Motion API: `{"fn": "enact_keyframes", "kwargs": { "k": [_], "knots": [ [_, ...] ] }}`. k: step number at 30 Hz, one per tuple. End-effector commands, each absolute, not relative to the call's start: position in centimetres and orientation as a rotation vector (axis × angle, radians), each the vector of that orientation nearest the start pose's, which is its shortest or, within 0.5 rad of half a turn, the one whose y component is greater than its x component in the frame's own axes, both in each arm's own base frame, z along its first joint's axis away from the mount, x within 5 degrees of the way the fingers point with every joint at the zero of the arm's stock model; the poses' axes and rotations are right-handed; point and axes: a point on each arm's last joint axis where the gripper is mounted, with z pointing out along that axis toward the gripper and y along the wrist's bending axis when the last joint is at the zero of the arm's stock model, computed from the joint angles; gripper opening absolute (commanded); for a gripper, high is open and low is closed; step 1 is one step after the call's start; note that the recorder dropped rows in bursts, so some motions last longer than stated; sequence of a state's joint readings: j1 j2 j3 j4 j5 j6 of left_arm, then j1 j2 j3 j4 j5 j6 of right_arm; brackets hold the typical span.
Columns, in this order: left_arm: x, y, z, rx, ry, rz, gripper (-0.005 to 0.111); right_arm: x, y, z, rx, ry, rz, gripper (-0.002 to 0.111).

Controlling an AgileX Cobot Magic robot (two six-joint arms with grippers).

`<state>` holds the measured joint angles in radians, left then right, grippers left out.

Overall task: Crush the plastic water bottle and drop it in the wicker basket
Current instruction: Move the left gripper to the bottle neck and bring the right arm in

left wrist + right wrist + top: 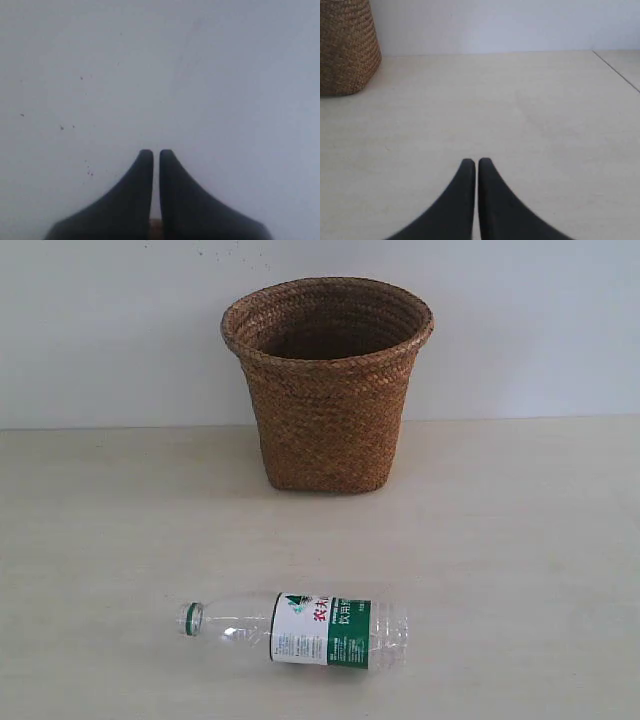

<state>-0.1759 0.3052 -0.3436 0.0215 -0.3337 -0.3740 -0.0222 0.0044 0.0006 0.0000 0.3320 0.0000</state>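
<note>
Both the left claw (156,152) and right claw (477,161) are closed, empty; plastic water bottle (300,629) (uncrushed) lies before wicker basket (327,425).

On my left cam I see the left gripper (156,152), dark fingers (135,190) nearly touching w/ a thin slit btwn them. Behind it, a pale grey surface (210,75) w/ a few dark specks (61,127).
</note>
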Motion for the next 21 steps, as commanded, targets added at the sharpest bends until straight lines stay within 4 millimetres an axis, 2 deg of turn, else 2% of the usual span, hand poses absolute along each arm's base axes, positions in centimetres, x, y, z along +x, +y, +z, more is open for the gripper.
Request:
{"fn": "enact_keyframes", "kwargs": {
  "k": [1, 4, 10, 12, 13, 16, 17, 21],
  "knots": [
    [10.0, -2.1, 34.9, -0.02, 1.291, -0.388, 0.004, 5.4, -0.2, 18.5, 0.007, 1.8, -0.038, 0.0],
    [14.0, -2.8, 34.4, 0.076, 1.522, -0.25, 0.004, 5.6, -0.2, 19.6, 0.007, 1.676, -0.037, 0.0],
    [18.9, -3.2, 32.7, 0.183, 1.808, -0.066, 0.004, 5.6, -0.1, 21.4, 0.036, 1.471, -0.004, 0.0],
    [21.0, -3.3, 31.4, 0.261, 1.971, 0.034, 0.004, 5.4, -0.2, 22.5, 0.11, 1.347, 0.09, 0.0],
    [22.4, -3.5, 30.5, 0.339, 2.092, 0.08, 0.004, 5.3, -0.2, 23.0, 0.188, 1.285, 0.196, 0.0],
    [24.6, -4.9, 29.2, 0.579, 2.289, 0.017, 0.004, 5.1, -0.2, 23.5, 0.251, 1.218, 0.303, 0.0],
    [25.5, -5.9, 28.7, 0.748, 2.354, -0.051, 0.004, 5.0, -0.1, 24.2, 0.245, 1.215, 0.308, 0.0],
    [27.7, -7.7, 27.8, 1.031, 2.452, -0.244, 0.004, 5.4, 0.0, 28.6, 0.216, 1.24, 0.272, 0.0]
  ]
}}
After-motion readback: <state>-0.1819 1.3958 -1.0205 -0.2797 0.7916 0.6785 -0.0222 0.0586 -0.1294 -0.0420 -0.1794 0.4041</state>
